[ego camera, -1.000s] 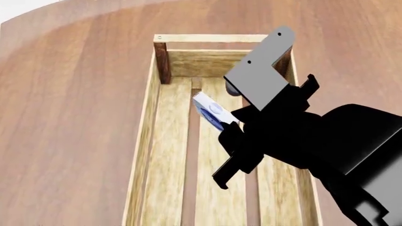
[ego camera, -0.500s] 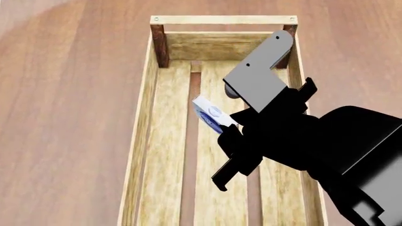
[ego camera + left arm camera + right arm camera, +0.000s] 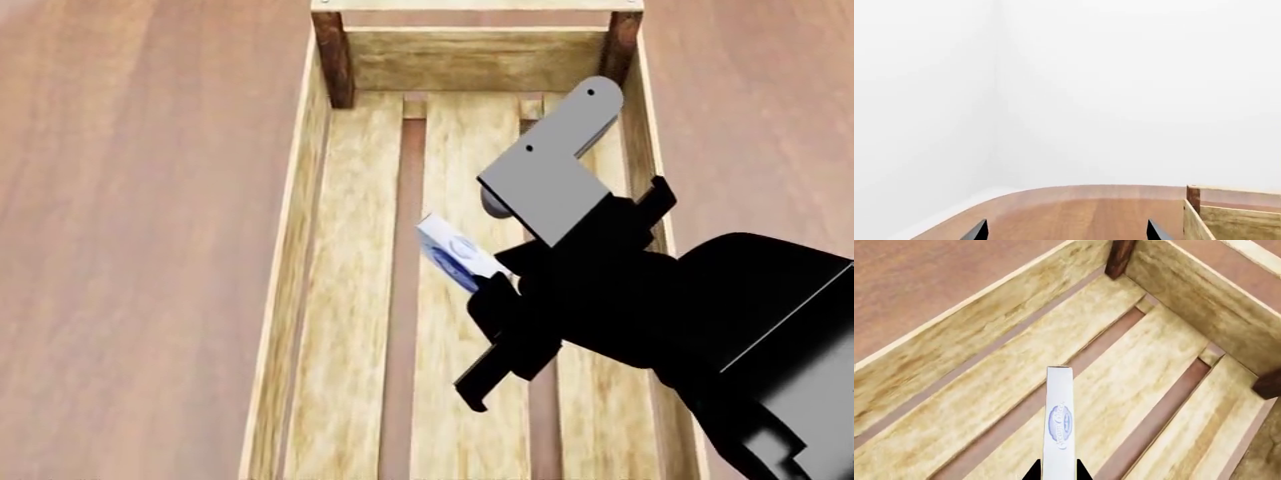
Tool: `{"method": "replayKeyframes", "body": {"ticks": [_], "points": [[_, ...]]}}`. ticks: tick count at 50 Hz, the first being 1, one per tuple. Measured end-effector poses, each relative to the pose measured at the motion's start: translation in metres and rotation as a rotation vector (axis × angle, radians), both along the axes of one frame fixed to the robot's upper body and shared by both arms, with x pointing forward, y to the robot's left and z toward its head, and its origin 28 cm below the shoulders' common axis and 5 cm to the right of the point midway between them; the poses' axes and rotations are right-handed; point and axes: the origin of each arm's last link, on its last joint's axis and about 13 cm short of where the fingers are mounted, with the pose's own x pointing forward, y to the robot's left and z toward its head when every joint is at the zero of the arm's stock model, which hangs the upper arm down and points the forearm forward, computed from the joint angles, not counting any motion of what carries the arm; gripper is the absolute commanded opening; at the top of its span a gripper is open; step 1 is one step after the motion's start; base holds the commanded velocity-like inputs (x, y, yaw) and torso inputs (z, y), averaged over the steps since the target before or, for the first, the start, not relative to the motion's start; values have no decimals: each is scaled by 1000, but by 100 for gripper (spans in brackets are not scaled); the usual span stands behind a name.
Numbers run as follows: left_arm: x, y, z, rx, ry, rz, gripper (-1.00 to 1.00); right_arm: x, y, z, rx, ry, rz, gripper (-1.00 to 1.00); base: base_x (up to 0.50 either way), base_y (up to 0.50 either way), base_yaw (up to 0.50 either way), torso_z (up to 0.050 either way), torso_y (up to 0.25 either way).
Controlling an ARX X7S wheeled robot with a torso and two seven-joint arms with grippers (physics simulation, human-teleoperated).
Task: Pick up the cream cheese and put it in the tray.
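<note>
Your right tool (image 3: 1056, 474) is pinching the cream cheese (image 3: 454, 252) by one narrow end, so the box sticks out ahead of the fingertips on edge, its logo face turned sideways. In the head view it sits at the middle of the frame, above the slatted floor of the tray (image 3: 304, 250), between the long walls and not touching either, as far as the view shows. The right wrist view puts the box low in the centre of the frame, over a plank next to one of the dark gaps between slats.

You are already inside the tray's outline, so what remains looks like lowering and letting go. Bring the box down close to the slats before you spread the fingers; released from this height and on edge, it would likely topple and could catch a corner in a slat gap. Aim for the broad plank instead of the gap.

Your left tool (image 3: 1066, 232) shows only two dark fingertips spread well apart at the bottom of its wrist view, holding nothing, over the wooden surface (image 3: 1074, 210) beside the tray's end. Leave it parked there.
</note>
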Motion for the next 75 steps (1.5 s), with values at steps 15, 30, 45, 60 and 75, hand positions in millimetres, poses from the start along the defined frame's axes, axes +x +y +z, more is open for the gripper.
{"method": "replayKeyframes", "body": {"ticks": [15,30,45,60,75], "points": [[0,0,0,0,2,2,100,1,-1,-2,-12,4,-8,-100,0,0,0,0,-80],[1,0,0,-3,0,4,100,3,1,-4,-21,13,-8,-100,0,0,0,0,-81],[1,1,0,-4,0,4,100,4,1,-6,-29,18,-13,-100,0,0,0,0,-82],[0,1,0,-6,-1,2,100,3,-4,-3,-30,28,-18,-100,0,0,0,0,-81],[-1,2,0,-42,-12,-30,100,5,0,-6,-85,-12,-28,100,0,0,0,0,-7]]}}
